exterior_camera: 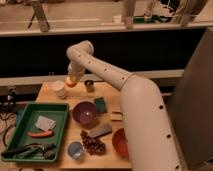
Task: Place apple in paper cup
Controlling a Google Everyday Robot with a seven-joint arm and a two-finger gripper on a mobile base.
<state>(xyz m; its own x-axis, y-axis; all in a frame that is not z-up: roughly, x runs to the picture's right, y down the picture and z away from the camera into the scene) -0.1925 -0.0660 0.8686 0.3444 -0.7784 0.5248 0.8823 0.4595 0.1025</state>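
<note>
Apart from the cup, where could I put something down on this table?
The pincer, shut on the apple, hangs beside the paper cup. Bare wood: the strip between the paper cup and the green tray, and the far right corner behind the teal sponge. Crowded: purple bowl through grapes.

Orange-yellow apple (seemingly raised) just beside upright white paper cup.

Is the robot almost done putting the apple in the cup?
Nearly. Done: the pincer, at the table's far left, is shut on the small round orange-yellow apple, so it is picked up. In hand: the apple hangs just right of the short white paper cup. Left: move it over the cup and let go.
</note>
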